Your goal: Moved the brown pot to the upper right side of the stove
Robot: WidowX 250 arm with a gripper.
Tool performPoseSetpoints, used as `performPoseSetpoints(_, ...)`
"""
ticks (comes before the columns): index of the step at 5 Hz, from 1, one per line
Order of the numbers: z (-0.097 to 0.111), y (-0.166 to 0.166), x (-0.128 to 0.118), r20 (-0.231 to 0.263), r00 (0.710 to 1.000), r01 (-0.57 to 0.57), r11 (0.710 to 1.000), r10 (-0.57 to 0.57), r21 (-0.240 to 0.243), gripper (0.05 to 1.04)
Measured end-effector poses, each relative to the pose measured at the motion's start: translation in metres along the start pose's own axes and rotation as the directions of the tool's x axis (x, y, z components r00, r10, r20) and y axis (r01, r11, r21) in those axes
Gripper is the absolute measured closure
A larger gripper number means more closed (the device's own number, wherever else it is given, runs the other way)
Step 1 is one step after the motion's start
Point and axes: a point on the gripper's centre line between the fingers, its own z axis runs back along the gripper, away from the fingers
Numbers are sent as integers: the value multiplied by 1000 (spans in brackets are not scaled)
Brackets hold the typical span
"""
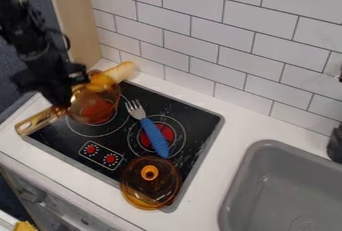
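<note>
You have the main move left, as I judge it: the brown pot [99,109] sits over the left burner, at the upper left of the stove [172,106], short of its upper right side. Your pincer [65,98] is at the pot's left rim; it is closed, gripping the pot. A pale yellow thing [121,71] lies at the pot's far edge. On the stovetop you also have a blue-handled fork [155,137] and an amber lid [160,189]. Around it runs your white bench [230,125], with a grey sink [257,195] right and a tiled wall [200,37] behind.
</note>
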Motion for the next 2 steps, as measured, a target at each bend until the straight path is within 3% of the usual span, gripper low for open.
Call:
performPoseSetpoints(1, 5, -41, -10, -32, 999, 33, 999, -34, -43, 1009)
performPoseSetpoints(2, -3, -81, -15, -83, 995, 43, 997, -49, -65, 1009)
